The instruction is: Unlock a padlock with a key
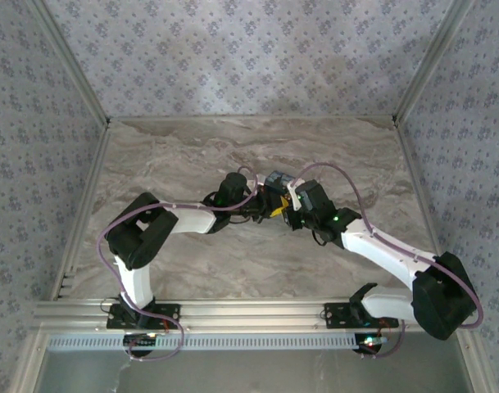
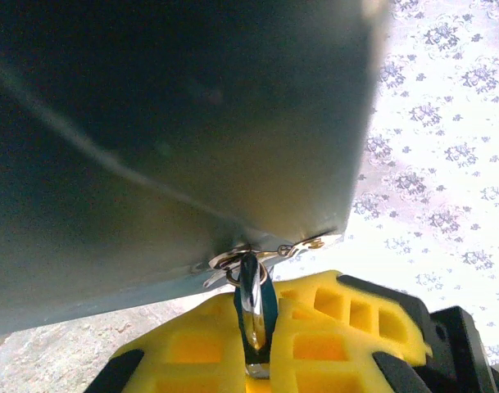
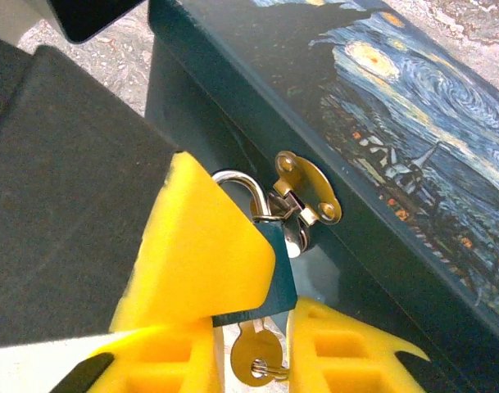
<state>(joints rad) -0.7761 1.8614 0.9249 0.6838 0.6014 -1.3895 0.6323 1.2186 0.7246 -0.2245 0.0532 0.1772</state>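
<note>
Clearly, left tool (image 2: 257,332) pinches padlock (image 3: 280,270); right tool (image 3: 251,340) flanks key (image 3: 253,360), grip unclear.

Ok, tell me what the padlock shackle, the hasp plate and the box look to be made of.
Padlock shackle: polished silver metal, likely steel, with bright reflections. Hasp plate: brass-coloured metal with a shiny, warm yellow gleam. Box: rigid, with a smooth printed Starry Night picture on the lid and dark teal sides. Whether it is wood or tin, I cannot tell.

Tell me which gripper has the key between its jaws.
The right gripper: the key, hanging below the padlock, sits between its yellow jaws with a small gap on either side. The left gripper instead clamps the padlock.
</note>
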